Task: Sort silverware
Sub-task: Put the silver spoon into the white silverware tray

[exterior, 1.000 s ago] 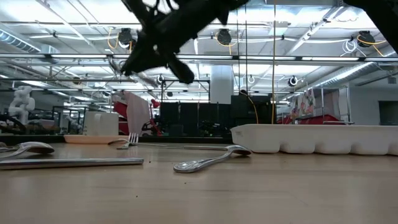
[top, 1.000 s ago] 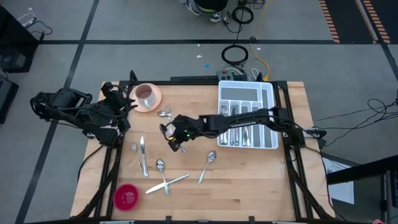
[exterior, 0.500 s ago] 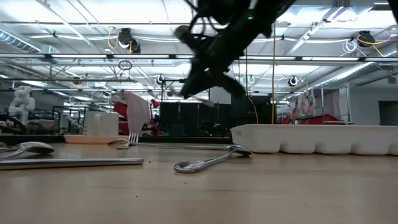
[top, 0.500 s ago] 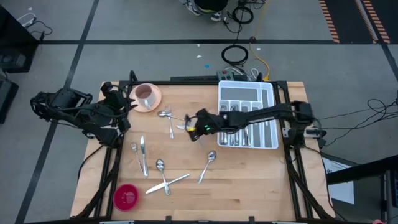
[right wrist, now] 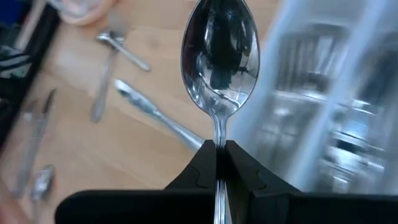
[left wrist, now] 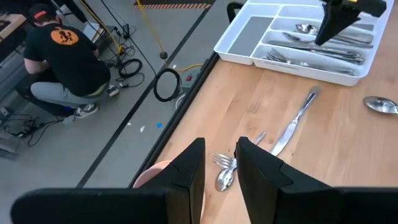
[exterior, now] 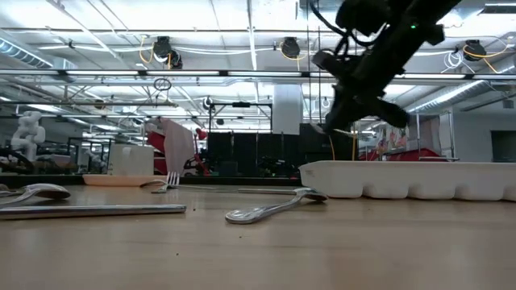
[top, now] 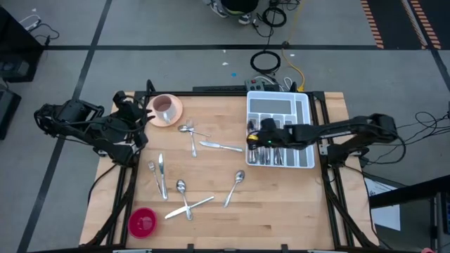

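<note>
A: Far left?

B: The left pincer [top: 138,116] hangs at the wooden surface's [top: 281,204] left edge, its fingers [left wrist: 186,174] slightly parted, holding nothing. Beside it, at the back-left corner, is a pink cup on its saucer [top: 166,107].

A: And the silverware?

B: Shiny metal forks, knives and spoons [top: 183,188] lie scattered over the surface's left and middle; a table knife [top: 219,146] lies near the centre. More pieces lie in the white compartmented cutlery tray [top: 304,116] at the back-right corner.

A: The right arm?

B: The right pincer [top: 253,138] hovers over the tray's left edge, fingers pressed on the handle of a shiny silver spoon [right wrist: 219,53].
</note>
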